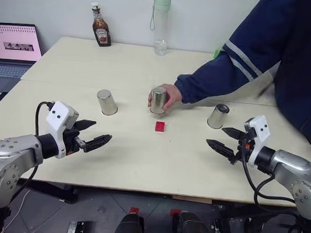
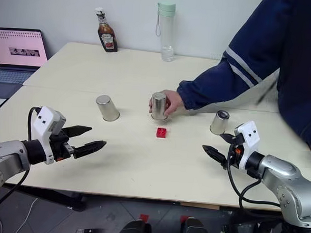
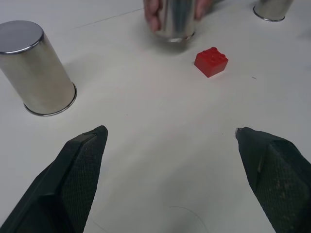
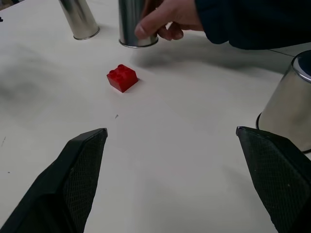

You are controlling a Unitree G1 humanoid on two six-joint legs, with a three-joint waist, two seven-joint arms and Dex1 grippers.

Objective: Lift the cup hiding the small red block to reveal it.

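Observation:
Three silver cups are upside down in a row: a left cup and a right cup [image 1: 218, 115] on the table, and a middle cup just above it. A person's hand [image 1: 171, 96] grips the middle cup. The small red block [image 1: 159, 126] lies uncovered on the table just in front of that cup, also seen as a studded brick [image 3: 211, 61]. My left gripper [image 1: 103, 130] hovers open near the front left, short of the left cup. My right gripper [image 1: 214, 135] is open too, just in front of the right cup [image 4: 290, 104]. Nothing is between either pair of fingers.
The person's blue sleeve [image 1: 238, 63] reaches in from the far right. A ketchup bottle [image 1: 101, 33] and a tall clear bottle [image 1: 161, 26] stand at the table's back edge. A laptop [image 1: 14, 47] sits at the far left. The pale table [image 1: 142, 163] runs bare between my grippers except for the small red block.

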